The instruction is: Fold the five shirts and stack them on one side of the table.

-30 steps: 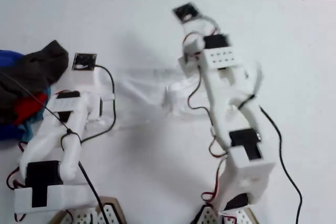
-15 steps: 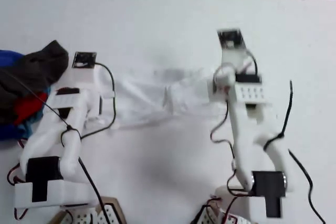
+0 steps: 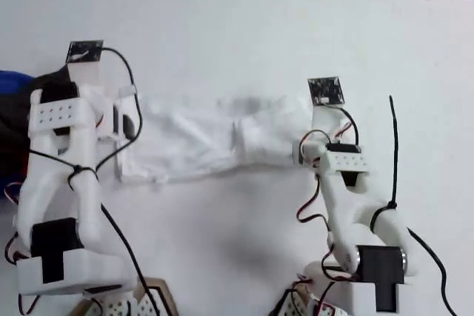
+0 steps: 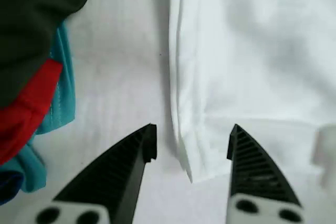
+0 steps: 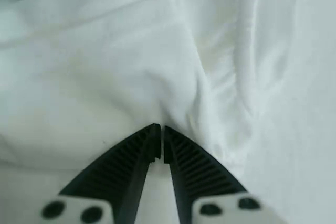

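White shirt lies stretched flat on table. Right gripper pinches bunched cloth at one end. Left gripper spread wide over opposite hem, holding nothing. Cloth light, limp (likely slides easily); best grab hem corners. Shirt pile just beside.

Overhead plus close wrist views, shirt shared

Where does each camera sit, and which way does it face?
High view: above the table, looking down on left arm, right arm and white shirt.
Left wrist view: on the left wrist; open left gripper over the shirt's edge, shirt pile beside.
Right wrist view: right gripper shut on the shirt.
All share the shirt.
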You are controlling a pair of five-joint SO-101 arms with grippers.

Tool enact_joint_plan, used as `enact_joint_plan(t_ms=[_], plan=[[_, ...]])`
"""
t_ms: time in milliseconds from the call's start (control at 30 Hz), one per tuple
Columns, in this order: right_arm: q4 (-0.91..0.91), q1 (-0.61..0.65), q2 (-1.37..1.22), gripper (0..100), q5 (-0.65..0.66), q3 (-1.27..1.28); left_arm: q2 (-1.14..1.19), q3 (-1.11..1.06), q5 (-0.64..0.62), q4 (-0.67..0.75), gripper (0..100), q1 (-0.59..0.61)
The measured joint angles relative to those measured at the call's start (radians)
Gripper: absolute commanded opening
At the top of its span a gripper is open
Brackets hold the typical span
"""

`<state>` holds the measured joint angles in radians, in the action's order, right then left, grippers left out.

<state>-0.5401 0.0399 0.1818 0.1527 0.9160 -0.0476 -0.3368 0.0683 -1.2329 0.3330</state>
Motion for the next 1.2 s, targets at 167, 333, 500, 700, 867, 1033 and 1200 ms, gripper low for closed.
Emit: enact_joint_plan(t_ms=[167,333,500,700,867,1033,1200], plan=[[0.000,0.000,0.000,2.0,0.000,0.000,0.130,0.009,0.000,0.058,24,0.005],[0.000,0.000,0.000,2.0,0.000,0.000,0.324,0.048,0.000,0.140,24,0.000],[0.000,-0.003,0.000,2.0,0.000,0.000,0.479,0.224,-0.002,0.055,23,-0.002],[0.000,-0.021,0.000,2.0,0.000,0.000,0.706,0.534,-0.002,-0.204,23,-0.014],[-0.012,-0.068,0.029,2.0,0.000,0.000,0.884,0.796,-0.002,-0.385,3,-0.044],[-0.048,-0.141,0.143,2.0,0.000,0.009,1.019,1.017,-0.002,-0.519,3,-0.124],[-0.049,-0.172,0.170,2.0,0.000,0.012,1.059,1.100,-0.005,-0.543,3,-0.123]])
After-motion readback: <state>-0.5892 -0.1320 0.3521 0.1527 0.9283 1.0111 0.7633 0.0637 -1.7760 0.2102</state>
